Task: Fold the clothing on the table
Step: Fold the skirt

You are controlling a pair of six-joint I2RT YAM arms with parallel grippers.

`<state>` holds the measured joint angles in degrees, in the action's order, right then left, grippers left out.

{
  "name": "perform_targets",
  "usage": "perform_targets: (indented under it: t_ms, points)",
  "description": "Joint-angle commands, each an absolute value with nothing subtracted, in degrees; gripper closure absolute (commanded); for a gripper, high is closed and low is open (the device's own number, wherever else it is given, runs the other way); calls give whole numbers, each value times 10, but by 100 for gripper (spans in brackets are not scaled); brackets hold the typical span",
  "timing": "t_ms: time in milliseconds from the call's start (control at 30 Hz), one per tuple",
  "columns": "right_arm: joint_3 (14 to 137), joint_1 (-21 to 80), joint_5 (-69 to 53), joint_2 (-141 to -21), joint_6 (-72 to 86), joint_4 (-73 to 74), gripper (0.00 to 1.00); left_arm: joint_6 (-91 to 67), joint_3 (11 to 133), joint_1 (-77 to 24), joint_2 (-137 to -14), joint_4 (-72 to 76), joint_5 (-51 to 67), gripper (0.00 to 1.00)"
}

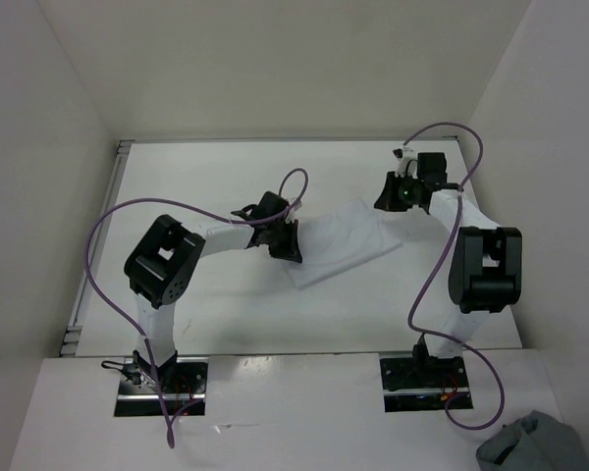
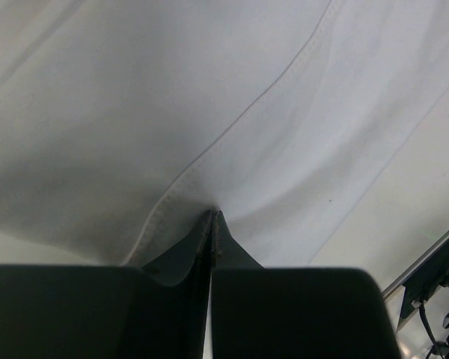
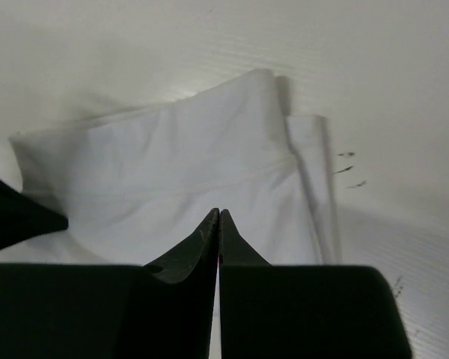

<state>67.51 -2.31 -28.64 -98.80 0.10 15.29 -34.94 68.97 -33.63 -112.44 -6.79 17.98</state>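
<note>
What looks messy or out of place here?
A grey-blue cloth bundle sits crumpled on the near ledge, off the table, right of the right arm's base. The clothing lies slanted and wrinkled. A few small dark marks spot the table beside it. Nothing looks torn or spilled.

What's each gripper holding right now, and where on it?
Left gripper pinches the clothing at its hemmed edge; right gripper holds nothing.
</note>
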Motion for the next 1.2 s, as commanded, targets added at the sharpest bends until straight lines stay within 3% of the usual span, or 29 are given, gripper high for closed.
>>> perform_targets:
  t_ms: [0, 467, 833, 1167]
  points:
    - [654, -2, -313, -969, -60, 218, 96, -352, 714, -337, -1107, -89, 167, 99]
    - [629, 29, -128, -980, -102, 259, 96, -352, 737, -337, -1124, -94, 167, 99]
    - [618, 61, -245, -977, -143, 304, 96, -352, 737, -331, -1124, -89, 178, 99]
    - [598, 135, -154, -968, -125, 277, 96, -352, 737, -326, -1119, -94, 178, 99]
